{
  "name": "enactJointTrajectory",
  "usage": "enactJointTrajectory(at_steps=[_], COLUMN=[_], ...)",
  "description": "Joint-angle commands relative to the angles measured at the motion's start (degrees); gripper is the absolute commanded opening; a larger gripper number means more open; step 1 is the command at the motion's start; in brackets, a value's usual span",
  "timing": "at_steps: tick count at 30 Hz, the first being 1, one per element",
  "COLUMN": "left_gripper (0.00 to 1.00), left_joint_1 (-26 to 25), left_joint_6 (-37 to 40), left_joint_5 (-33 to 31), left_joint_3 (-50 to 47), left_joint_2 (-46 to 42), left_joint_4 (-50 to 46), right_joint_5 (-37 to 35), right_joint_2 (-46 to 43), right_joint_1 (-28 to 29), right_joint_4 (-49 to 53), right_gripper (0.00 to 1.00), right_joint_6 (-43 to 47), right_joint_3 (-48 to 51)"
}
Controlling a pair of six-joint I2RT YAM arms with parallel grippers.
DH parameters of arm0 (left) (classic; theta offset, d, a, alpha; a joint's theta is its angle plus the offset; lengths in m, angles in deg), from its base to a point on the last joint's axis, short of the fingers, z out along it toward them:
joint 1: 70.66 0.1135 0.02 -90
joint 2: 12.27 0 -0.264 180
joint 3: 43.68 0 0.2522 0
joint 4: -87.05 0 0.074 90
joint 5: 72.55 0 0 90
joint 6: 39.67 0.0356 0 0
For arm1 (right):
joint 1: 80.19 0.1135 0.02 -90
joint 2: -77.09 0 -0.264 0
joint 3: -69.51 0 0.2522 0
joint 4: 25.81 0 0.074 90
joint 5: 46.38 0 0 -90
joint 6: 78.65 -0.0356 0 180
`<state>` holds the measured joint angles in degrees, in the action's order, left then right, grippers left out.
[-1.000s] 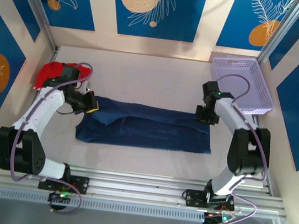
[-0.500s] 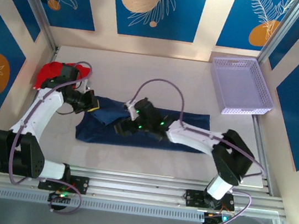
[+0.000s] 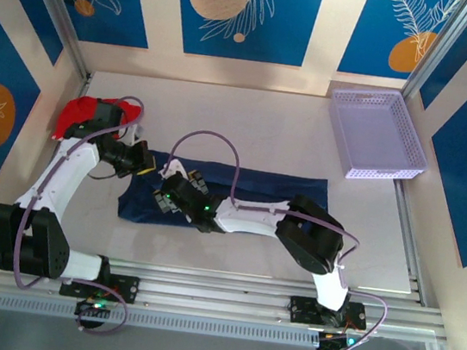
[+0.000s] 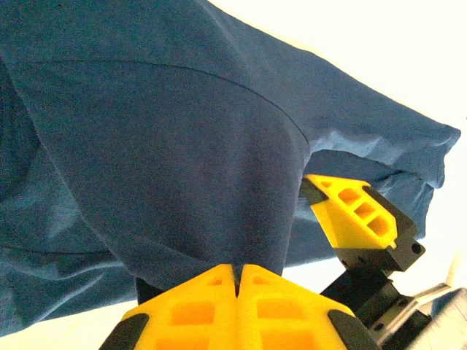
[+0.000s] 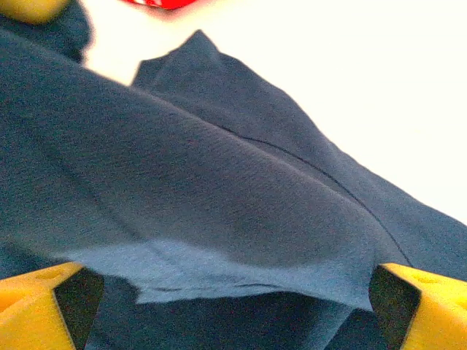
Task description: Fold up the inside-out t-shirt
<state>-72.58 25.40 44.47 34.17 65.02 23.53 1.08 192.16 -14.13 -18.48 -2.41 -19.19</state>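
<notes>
**Pale table point(image 3: 249, 125), one clamp, one open reach**

We see the left gripper point(image 4: 237, 277) clamped tight on a fold of the inside-out t-shirt point(image 4: 168, 146). Its yellow fingers are pressed together, and cloth rises out of them. We judge that this hold anchors the end nearest the red garment point(image 3: 85, 115), so the fabric cannot slide while the other arm works.

The right gripper point(image 5: 233, 313) has its jaws spread wide. A lifted hem lies between them, but nothing is pinched. We read it as lined up to take that edge for a fold.

The cloth is a soft, matte navy knit, limp enough to sag in broad curves. A thin seam line arcs across it, and the underside at the hem looks paler.

The shirt lies as a long, flattened band that starts just beside the red garment and stretches away from it. That garment is a bright, crumpled heap. Well apart from it, across the table, sits a rigid lavender basket point(image 3: 386, 173) with perforated walls.
</notes>
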Motion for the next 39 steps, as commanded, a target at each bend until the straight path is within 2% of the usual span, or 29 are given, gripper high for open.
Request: enactJointTrajectory(at_steps=[1, 5, 11, 19, 28, 35, 39], left_gripper=[0.00, 0.00, 0.00, 0.00, 0.00, 0.00, 0.00], left_joint_1=[0.68, 0.68, 0.68, 0.68, 0.68, 0.34, -1.49], left_joint_6=[1.63, 1.81, 1.90, 2.34, 2.21, 0.03, -2.02], left_joint_5=[1.58, 1.59, 1.29, 0.48, 0.08, 1.08, 2.11], left_joint_3=[-0.72, -0.64, -0.90, -1.16, -3.63, -8.06, -11.84], left_joint_2=[-1.80, -1.95, -1.72, -1.72, -1.71, -2.83, -3.16], left_joint_4=[-0.34, -0.52, -0.26, -0.68, 0.51, 3.09, 5.11], right_joint_5=[-7.35, -9.71, -12.25, -16.43, -17.01, -15.66, -15.55], right_joint_2=[2.24, 4.95, 4.58, 1.07, -4.53, -7.25, -8.42], right_joint_1=[0.39, 0.51, 0.63, 0.74, 0.80, 0.81, 0.77], right_joint_4=[-3.06, -3.59, -3.04, 4.64, 13.70, 17.79, 20.15], right_gripper=[0.95, 0.95, 0.95, 0.91, 0.78, 0.76, 0.75], right_joint_6=[1.11, 2.13, 1.11, -2.49, -8.01, -10.14, -10.21], right_joint_3=[-2.52, -5.07, -4.49, -2.59, 1.78, 3.99, 4.97])
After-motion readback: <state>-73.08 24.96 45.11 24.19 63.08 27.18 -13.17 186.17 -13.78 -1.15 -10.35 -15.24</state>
